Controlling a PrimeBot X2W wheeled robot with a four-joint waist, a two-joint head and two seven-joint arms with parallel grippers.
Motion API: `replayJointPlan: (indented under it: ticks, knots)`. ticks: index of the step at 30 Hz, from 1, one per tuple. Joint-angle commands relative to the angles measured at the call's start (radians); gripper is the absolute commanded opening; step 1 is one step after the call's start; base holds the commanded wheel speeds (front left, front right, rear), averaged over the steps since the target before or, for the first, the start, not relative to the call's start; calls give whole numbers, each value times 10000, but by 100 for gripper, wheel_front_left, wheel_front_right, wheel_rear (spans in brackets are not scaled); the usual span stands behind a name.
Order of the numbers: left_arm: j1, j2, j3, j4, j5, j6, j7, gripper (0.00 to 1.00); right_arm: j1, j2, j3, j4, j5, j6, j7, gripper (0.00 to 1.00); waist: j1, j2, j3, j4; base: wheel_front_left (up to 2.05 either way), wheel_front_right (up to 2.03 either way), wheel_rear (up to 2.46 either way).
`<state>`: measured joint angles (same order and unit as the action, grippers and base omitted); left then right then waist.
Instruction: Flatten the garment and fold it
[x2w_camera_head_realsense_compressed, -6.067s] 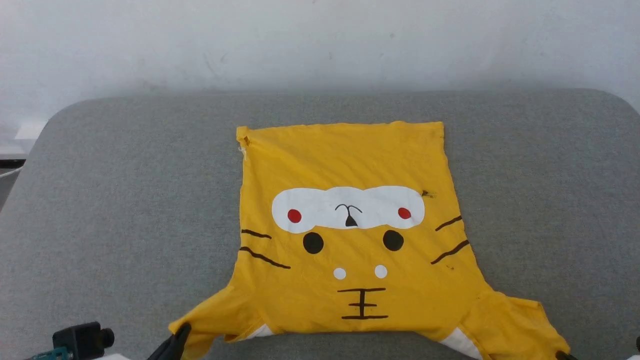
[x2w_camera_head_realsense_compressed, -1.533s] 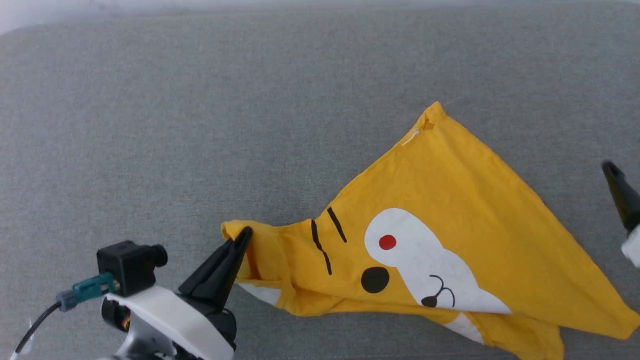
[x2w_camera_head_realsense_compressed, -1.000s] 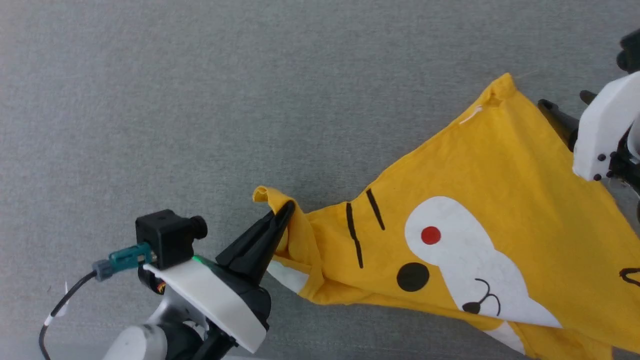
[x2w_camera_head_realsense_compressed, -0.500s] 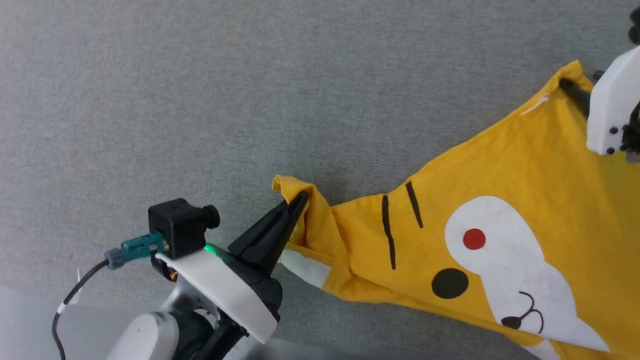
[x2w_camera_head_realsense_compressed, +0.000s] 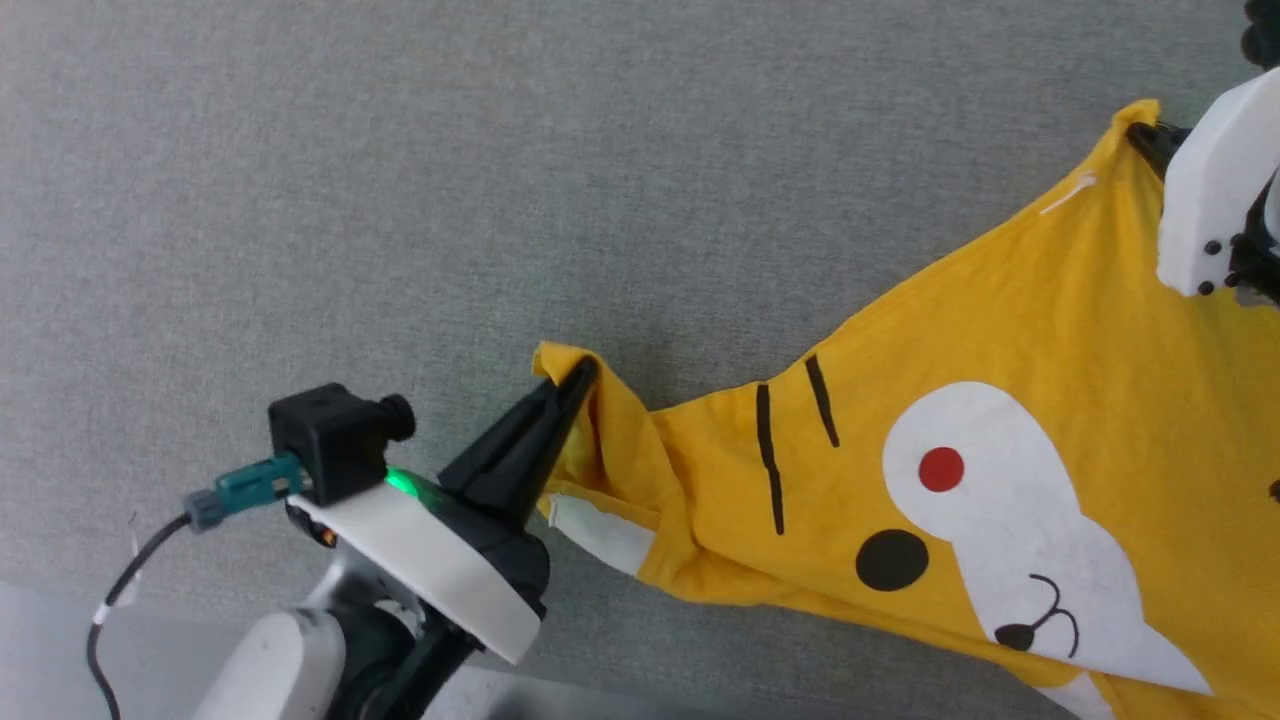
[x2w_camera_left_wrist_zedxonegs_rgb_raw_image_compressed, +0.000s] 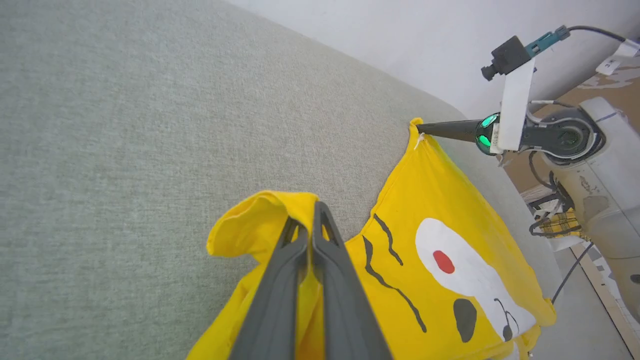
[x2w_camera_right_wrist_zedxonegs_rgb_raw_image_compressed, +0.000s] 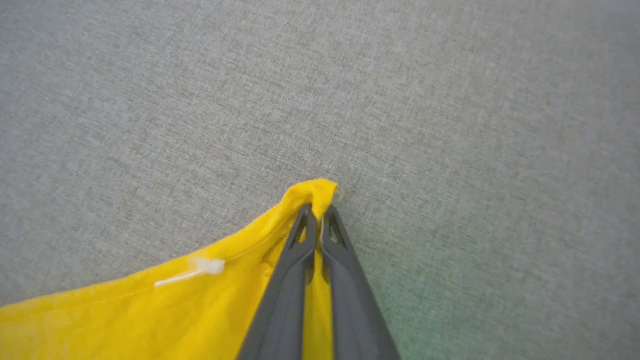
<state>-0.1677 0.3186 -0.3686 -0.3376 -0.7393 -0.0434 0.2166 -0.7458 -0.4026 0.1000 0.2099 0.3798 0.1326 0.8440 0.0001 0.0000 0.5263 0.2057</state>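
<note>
Closed the right hand (x2w_camera_right_wrist_zedxonegs_rgb_raw_image_compressed: 318, 209) on the far corner of the yellow T-shirt (x2w_camera_head_realsense_compressed: 1010, 320), wide open a second before.

Gripped that hem corner between shut fingers, beside a small white tag (x2w_camera_right_wrist_zedxonegs_rgb_raw_image_compressed: 197, 269); held the bunched sleeve end in the shut left hand (x2w_camera_head_realsense_compressed: 578, 375). Judged as both ends secured, so ready for lifting and stretching flat, with folding not yet begun. Lay slantwise on the grey table (x2w_camera_head_realsense_compressed: 350, 180), creased near the sleeve, smoother toward the far corner; bore a cartoon face with white patch, red dot, black spot and two black whisker lines.
</note>
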Motion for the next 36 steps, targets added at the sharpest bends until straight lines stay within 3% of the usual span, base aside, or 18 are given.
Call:
replayJointPlan:
  ticks: [1,7,16,26,36]
  knots:
    - [-211,4,123,23,-6,-74,-158,0,160,117,-13,-6,102,-19,-316,0,-1,0,-282,-215,0,0,0]
    - [-864,96,862,280,471,420,-612,0,188,382,-215,-246,186,-19,-1716,0,-1,0,-1098,-614,0,0,0]
    - [-3113,493,1440,1081,920,932,43,0,-155,589,-458,-133,161,-19,-2867,0,-1,0,-2645,-1293,0,0,0]
    - [-6897,628,1238,3583,1410,542,562,0,-1413,939,-322,469,-70,-19,-3051,0,-1,0,-3670,-1933,0,0,0]
    - [-9428,821,556,6286,2415,188,771,0,-2950,1363,-104,1785,-542,-19,-3268,0,-1,0,-4363,-2510,0,0,0]
